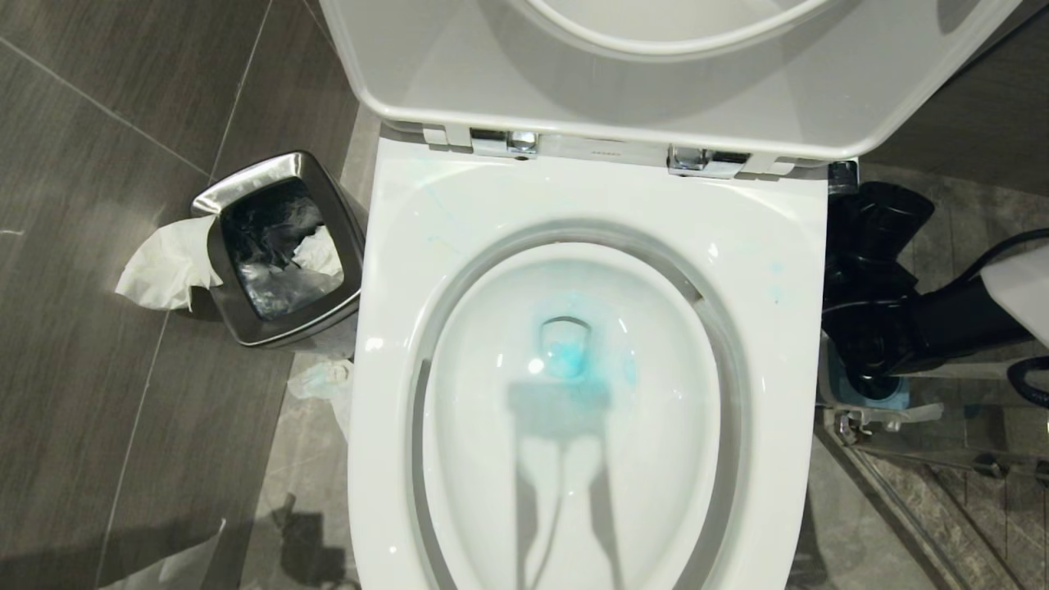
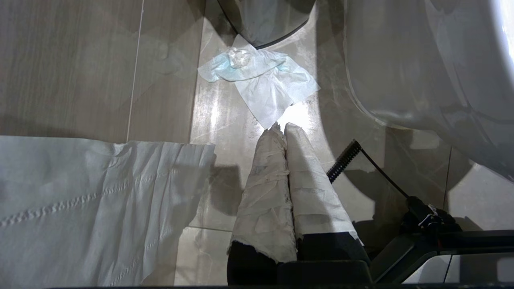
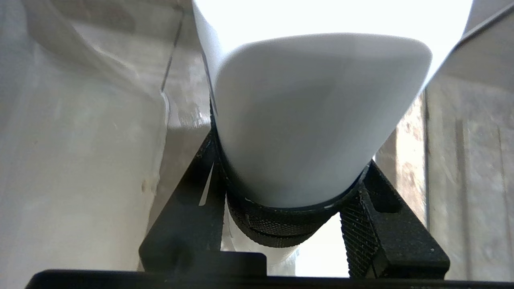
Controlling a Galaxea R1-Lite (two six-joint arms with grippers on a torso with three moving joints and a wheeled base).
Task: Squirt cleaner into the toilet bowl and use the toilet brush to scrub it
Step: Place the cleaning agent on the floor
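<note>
The white toilet bowl (image 1: 393,328) stands open, seat and lid (image 1: 656,82) raised. Teal-blue cleaner (image 1: 565,352) tints the water at the drain, with faint specks on the rim. My right gripper (image 1: 870,328) hangs low beside the bowl's right side, over the blue-topped holder (image 1: 889,400). In the right wrist view this gripper (image 3: 289,160) is shut on the toilet brush (image 3: 321,112), on a black textured band round its white handle. The rounded tip looms close; the bristle head is hidden. My left gripper (image 2: 281,127), with paper-wrapped fingers (image 2: 265,188), is shut and empty above the floor.
A square steel waste bin (image 1: 279,246) stands left of the bowl, a tissue (image 1: 168,262) hanging from it. Crumpled tissue (image 2: 261,80) lies on the tiles by the bowl's base, and a paper sheet (image 2: 88,200) is nearer. A metal-framed glass panel (image 1: 942,483) stands on the right.
</note>
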